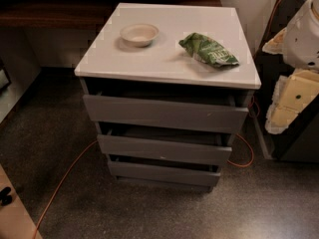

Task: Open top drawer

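- The top drawer (pixel 164 112) is seen just under the white worktop (pixel 149 59), already partly pulled out.
- The pincer (pixel 288 103) is seen off to the right, apart from the drawer. It is open.
- No handle is seen, so the flat front could be slipped off.
- The bowl (pixel 139 34) and green bag (pixel 208 50) might be shaken by a hard pull.

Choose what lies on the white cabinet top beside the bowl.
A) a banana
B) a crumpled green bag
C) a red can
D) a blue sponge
B: a crumpled green bag lies picture-right of the bowl on the cabinet top, above the top drawer; the gripper is at the picture's right edge, apart from the cabinet.
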Controlling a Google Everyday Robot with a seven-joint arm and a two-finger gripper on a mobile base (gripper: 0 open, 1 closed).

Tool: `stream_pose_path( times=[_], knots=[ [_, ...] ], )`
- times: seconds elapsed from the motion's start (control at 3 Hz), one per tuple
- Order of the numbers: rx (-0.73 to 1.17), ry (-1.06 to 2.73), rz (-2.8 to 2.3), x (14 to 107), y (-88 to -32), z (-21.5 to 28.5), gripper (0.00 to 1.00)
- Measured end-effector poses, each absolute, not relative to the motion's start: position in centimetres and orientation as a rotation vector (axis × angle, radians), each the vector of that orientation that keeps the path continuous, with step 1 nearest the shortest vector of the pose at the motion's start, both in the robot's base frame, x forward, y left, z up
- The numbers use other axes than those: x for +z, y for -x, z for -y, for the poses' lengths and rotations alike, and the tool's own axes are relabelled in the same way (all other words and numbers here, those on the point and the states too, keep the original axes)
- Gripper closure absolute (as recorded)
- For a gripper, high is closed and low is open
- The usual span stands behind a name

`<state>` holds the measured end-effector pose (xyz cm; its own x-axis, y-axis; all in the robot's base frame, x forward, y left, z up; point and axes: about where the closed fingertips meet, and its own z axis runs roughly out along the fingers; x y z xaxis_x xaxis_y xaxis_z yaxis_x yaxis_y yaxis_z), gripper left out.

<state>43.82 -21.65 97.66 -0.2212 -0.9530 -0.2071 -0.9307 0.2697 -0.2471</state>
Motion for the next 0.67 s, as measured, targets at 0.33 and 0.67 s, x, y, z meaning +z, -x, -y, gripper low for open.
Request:
stream_pose_path(
  times=[0.33,0.67],
  knots=[
    [-0.1,1.724,-2.231,97.7,-43.8,21.7,0.0],
    [-0.106,1.75,-2.187,95.9,-44.4,21.1,0.0]
  ],
)
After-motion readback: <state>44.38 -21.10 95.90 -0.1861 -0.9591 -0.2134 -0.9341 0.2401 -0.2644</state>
